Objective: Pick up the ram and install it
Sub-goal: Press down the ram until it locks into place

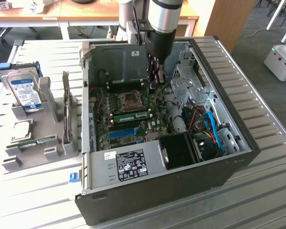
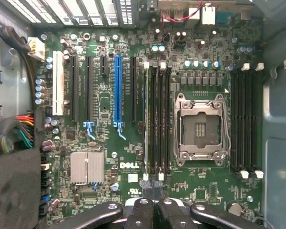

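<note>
The end effector (image 1: 154,86) was seen lowered inside the open computer case (image 1: 238,162), fingers brought together with nothing visibly held between them. The ram (image 1: 131,116) was seated edge-up in a motherboard slot, just past the empty CPU socket (image 1: 131,99) as measured from the end effector. In the wrist view its long axis ran parallel to the socket's side, away from the fingers (image 2: 142,210). Open board was left around the socket; case walls closed it in.
</note>
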Tool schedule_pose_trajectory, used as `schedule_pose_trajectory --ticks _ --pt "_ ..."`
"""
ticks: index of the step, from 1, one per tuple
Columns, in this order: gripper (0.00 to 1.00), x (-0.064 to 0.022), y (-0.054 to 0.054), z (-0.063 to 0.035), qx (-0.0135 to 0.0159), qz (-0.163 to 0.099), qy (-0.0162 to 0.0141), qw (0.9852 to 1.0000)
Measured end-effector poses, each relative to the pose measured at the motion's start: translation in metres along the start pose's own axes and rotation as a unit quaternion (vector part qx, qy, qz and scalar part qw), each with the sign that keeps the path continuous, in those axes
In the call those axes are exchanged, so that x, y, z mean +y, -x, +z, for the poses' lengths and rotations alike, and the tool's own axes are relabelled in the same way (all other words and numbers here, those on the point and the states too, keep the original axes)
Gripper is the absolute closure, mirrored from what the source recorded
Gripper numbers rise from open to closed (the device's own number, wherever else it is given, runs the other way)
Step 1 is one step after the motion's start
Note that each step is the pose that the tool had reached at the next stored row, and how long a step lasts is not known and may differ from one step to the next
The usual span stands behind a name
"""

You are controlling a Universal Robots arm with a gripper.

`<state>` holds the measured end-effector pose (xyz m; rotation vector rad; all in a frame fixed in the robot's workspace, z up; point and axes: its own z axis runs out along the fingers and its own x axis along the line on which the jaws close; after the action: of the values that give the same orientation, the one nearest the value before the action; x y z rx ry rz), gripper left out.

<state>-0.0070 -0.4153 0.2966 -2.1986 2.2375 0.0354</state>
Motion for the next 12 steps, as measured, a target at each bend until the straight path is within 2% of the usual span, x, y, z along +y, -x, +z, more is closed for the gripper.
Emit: schedule_pose_trajectory --ticks 12 --pt "0.89 -0.0002 0.0 0.0202 0.0 0.001 -0.0001 1.0"
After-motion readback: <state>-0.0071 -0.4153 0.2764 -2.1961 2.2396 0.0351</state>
